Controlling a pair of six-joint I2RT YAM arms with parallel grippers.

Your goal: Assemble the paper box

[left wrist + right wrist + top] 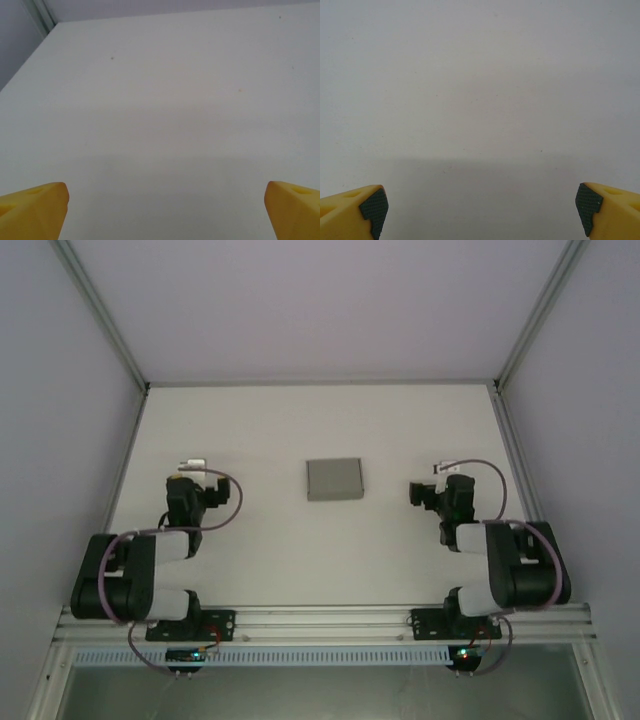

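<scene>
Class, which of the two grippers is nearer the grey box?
The right gripper; seen from above, its gap to the box is clearly shorter than that of the left gripper on the other side.

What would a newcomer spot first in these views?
The small grey paper box lies alone in the middle of the white table, between the two folded-back arms. In the wrist views, the yellow left fingers and right fingers stand wide apart over the tabletop, holding nothing.
</scene>
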